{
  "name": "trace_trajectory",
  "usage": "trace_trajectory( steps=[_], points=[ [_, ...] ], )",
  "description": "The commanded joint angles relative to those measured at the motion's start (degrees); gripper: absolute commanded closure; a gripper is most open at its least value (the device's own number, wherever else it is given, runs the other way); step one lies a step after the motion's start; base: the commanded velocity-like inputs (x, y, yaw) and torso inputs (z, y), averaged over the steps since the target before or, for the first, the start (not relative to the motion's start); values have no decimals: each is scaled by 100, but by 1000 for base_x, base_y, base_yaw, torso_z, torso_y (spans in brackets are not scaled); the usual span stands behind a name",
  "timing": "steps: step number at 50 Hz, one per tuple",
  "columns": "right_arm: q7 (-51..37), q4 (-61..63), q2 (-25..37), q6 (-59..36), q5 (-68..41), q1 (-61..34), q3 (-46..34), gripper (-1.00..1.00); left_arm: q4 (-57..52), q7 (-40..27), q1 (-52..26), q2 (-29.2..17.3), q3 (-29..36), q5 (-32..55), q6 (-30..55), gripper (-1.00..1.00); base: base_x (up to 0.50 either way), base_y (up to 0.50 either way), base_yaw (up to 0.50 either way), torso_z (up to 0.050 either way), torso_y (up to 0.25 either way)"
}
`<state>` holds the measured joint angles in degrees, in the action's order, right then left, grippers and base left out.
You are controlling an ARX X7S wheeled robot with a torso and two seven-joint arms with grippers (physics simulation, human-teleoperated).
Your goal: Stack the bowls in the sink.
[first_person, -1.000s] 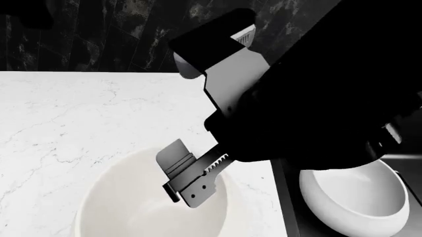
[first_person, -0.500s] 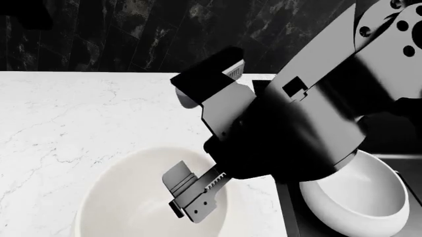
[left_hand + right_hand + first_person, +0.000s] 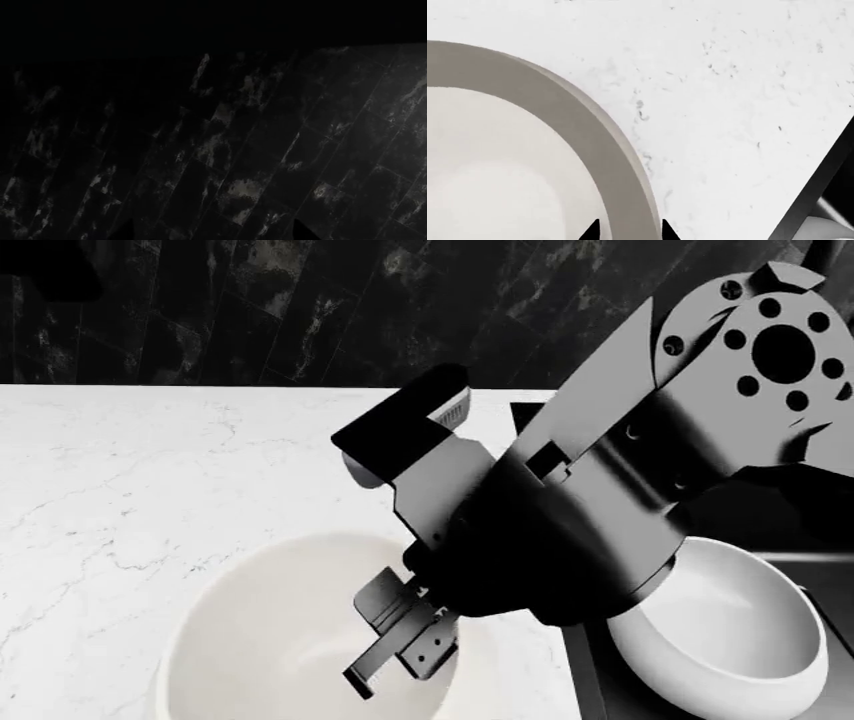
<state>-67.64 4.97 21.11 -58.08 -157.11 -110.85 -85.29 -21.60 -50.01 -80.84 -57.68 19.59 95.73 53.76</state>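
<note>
A white marble counter (image 3: 160, 470) with faint grey veining spreads across the near ground. Behind it rises a wall of dark, pale-veined marble tiles (image 3: 267, 310), which fills the left wrist view.

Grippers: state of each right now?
Left gripper: out of the head view; its wrist camera shows only dark wall. Cannot tell.
Right gripper: closed, fingers gripping the rim of the cream bowl.

My right arm (image 3: 601, 500) reaches down-left, its gripper (image 3: 400, 645) closed on the bowl's rim; my left gripper is out of sight.
</note>
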Motion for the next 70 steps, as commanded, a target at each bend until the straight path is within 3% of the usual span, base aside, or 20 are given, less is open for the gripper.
trace_trajectory(
  steps=[1, 17, 31, 48, 70],
  points=[
    [-209, 17, -23, -185, 237, -42, -125, 100, -4, -22, -26, -20, 4, 30, 19, -100, 0, 0, 0, 0, 0],
    [-206, -165, 277, -223, 187, -846, 368, 100, 17, -44, -97, -3, 16, 72, 40, -100, 0, 0, 0, 0, 0],
    [-130, -357, 1201, -97, 445, -1210, 924, 100, 78, -46, -182, 76, 64, 50, 61, -100, 0, 0, 0, 0, 0],
    [-451, 200, 2708, 379, 671, -881, 1008, 100, 77, -67, -213, 102, 77, 54, 53, -100, 0, 0, 0, 0, 0],
    [-476, 1072, 4193, 1307, 857, -237, 1164, 100, 84, -81, -225, 165, 125, 53, 50, -100, 0, 0, 0, 0, 0]
  ],
)
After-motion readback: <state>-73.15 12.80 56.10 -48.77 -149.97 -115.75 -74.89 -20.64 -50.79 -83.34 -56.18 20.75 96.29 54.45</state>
